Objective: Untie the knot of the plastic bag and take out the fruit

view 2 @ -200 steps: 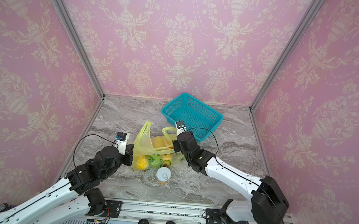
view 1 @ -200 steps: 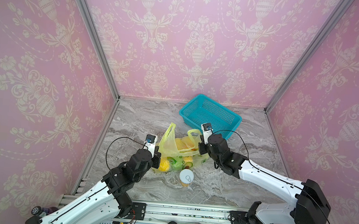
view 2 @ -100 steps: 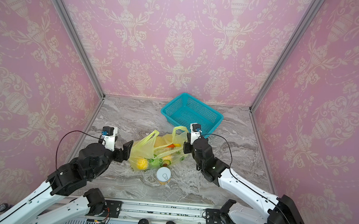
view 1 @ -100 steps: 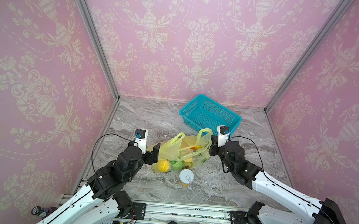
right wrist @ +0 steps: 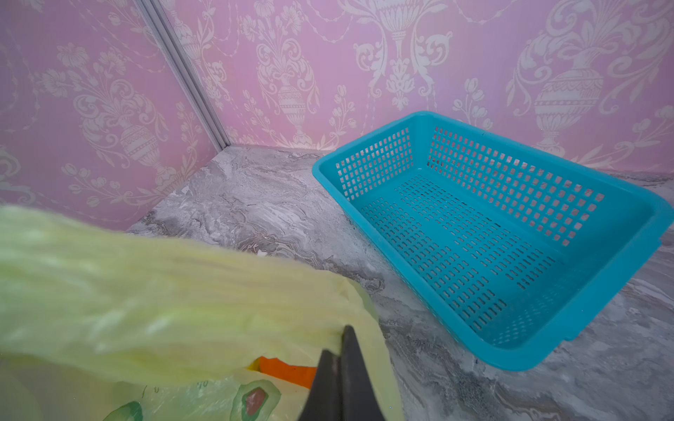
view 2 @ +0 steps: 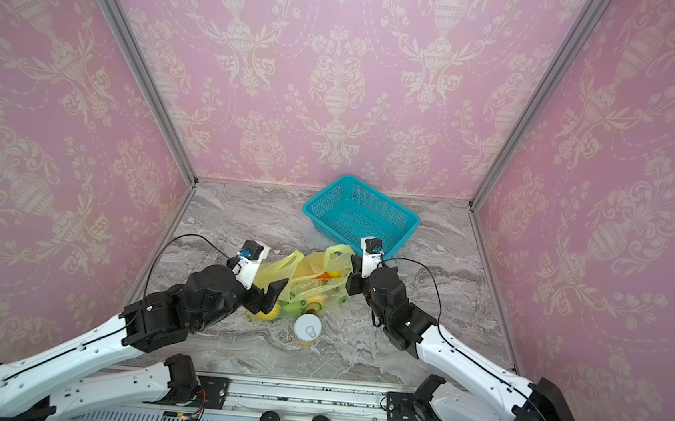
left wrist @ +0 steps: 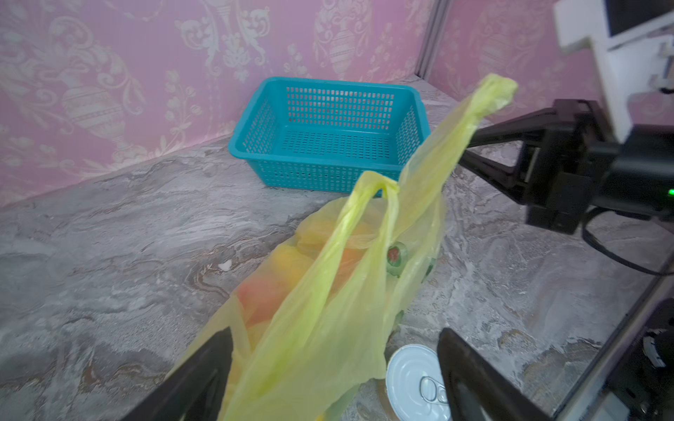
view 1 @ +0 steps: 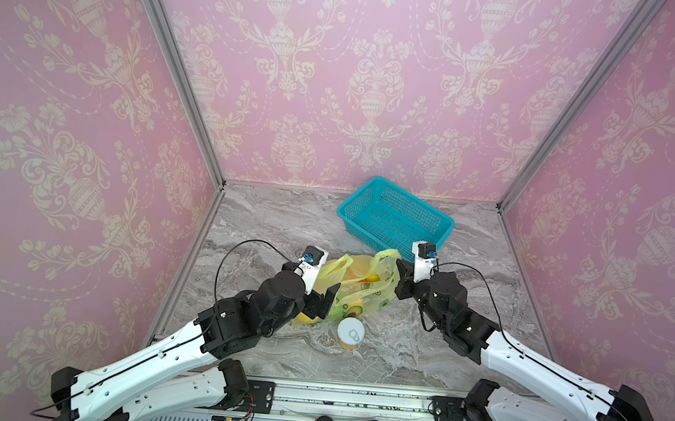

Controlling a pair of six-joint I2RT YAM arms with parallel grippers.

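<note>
Toward the front of the grey marble tabletop [view 1: 398,350] lies the plastic bag [view 1: 362,288], pale yellow and thin, with the fruit [left wrist: 262,291] showing through its film as pink-red, orange and yellow shapes. Its two handle loops stand apart from each other. One loop [left wrist: 370,182] rises free over the bag's middle.

The other loop [left wrist: 488,94] is drawn up and sideways by the right fingers [right wrist: 346,375], which are pressed together on the plastic just below its tip. In both top views that arm reaches in from the right, at the bag's right edge.

On the bag's left, the left fingers [left wrist: 204,375] are spread wide. In the left wrist view slack film hangs between them, and they grip nothing.

A can [view 1: 351,334] with a white pull-tab lid stands upright just in front of the bag. A turquoise perforated basket [view 1: 359,205] sits behind the bag, near the back wall. Whether the basket and the bag touch cannot be told.
</note>
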